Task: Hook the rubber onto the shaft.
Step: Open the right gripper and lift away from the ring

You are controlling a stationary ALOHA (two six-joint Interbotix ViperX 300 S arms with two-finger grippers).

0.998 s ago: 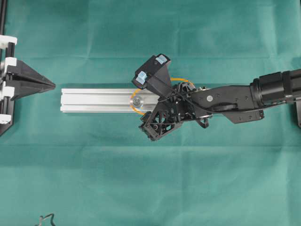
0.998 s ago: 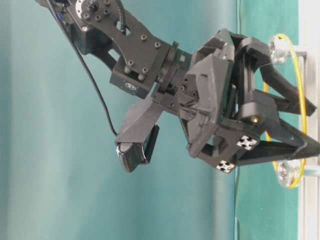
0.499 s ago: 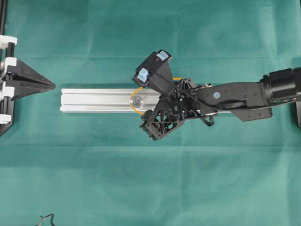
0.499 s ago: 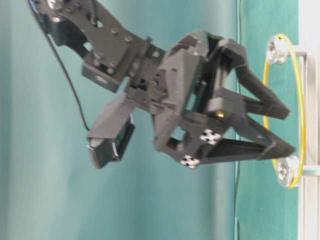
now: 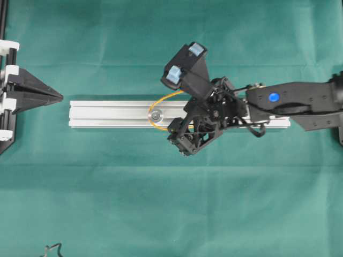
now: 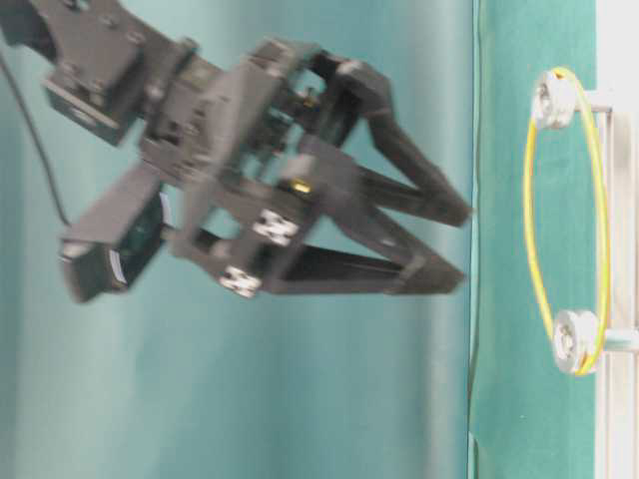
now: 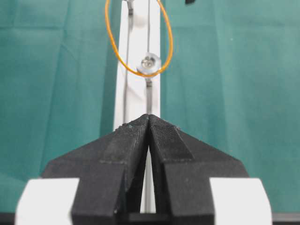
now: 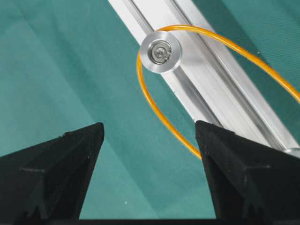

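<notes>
Right end effector (image 6: 461, 242), black, with two long tapered fingers spread apart, is blurred and stands clear of the thin orange rubber band (image 6: 532, 225). The band is looped around two round silver metal shafts (image 6: 554, 98), one at each end, on the aluminium rail (image 6: 621, 239). Green cloth surface (image 6: 519, 439) lies behind.

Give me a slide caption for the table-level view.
Open right gripper clear of the orange rubber band, looped around both shafts.

No text, brand, number or label can be read anywhere. The only signs are two small square black-and-white patterned markers (image 6: 256, 252) on the right claw (image 6: 454, 244) body; their pattern is too blurred to make out.
</notes>
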